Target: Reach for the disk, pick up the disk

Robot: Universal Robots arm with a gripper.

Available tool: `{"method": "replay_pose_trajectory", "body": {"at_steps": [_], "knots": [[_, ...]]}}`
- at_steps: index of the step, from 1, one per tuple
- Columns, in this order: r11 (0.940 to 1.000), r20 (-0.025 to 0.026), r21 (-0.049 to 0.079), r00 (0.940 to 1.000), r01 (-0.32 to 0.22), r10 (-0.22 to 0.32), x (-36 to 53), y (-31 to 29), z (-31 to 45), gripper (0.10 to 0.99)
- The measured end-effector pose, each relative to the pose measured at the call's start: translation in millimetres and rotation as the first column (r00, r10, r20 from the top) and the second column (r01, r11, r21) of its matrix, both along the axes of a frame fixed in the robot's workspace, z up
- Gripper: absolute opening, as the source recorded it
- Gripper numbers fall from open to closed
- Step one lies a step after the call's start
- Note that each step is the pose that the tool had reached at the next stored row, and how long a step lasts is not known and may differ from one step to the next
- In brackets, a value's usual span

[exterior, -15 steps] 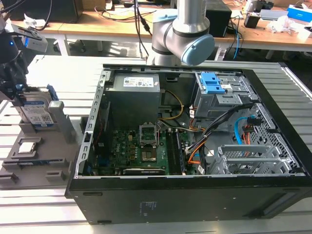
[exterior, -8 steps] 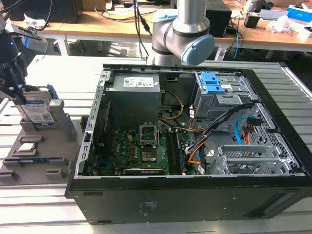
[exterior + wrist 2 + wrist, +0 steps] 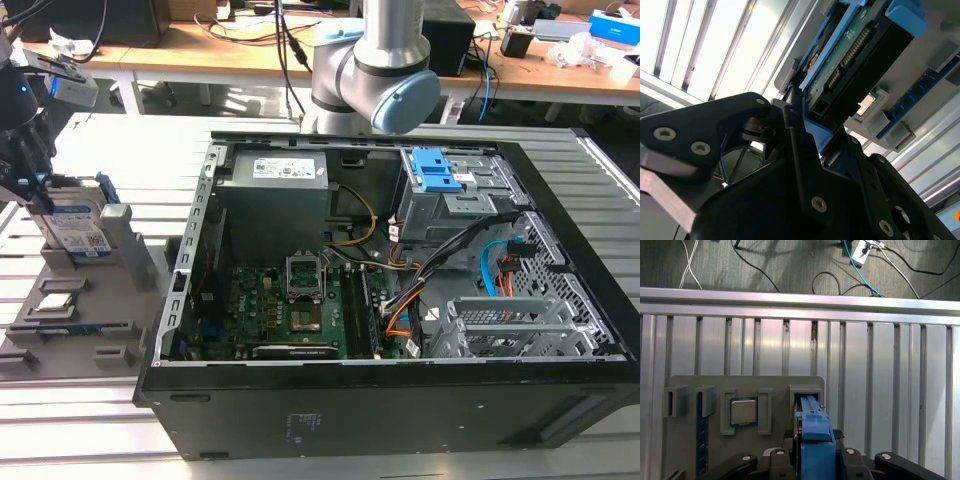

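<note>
1 black tool (image 3: 38, 180) is shut tight on the disk (image 3: 76, 226). In the first wrist view the tool (image 3: 815, 465) has the disk's blue edge (image 3: 815, 432) right in its middle, with black metal touching it on both sides. In the second wrist view a black finger (image 3: 796, 150) of the tool (image 3: 812, 132) presses on the blue side rail. The green board side of the disk (image 3: 850, 55) runs away from the tool.

The disk stands up on its thin edge in a slot of a grey holder (image 3: 125, 290), right under the tool. It is not lifted out. Beside the tool, in the next pocket, a small square chip (image 3: 743, 412) lies flat in the holder (image 3: 775, 385). A thin blue strip (image 3: 701, 440) stands a bit farther off.

The holder rests on a silver table (image 3: 70, 420) with long grooves. Well away from the tool, an open black computer case (image 3: 400, 410) lies on the table, with the grey robot arm (image 3: 375, 70) behind it.
</note>
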State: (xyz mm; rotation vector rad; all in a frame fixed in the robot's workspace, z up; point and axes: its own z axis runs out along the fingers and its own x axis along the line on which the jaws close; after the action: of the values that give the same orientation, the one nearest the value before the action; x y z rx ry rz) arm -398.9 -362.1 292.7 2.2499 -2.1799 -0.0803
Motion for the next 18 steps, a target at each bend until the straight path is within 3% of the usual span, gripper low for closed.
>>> {"method": "replay_pose_trajectory", "body": {"at_steps": [7, 18], "knots": [[1.0000, 0.0001, 0.000, 1.0000, 0.000, 0.000, 0.0, 0.0, 0.0, 0.369], [1.0000, -0.0007, 0.000, 1.0000, 0.000, 0.000, 0.3, 0.2, 15.6, 0.369]]}}
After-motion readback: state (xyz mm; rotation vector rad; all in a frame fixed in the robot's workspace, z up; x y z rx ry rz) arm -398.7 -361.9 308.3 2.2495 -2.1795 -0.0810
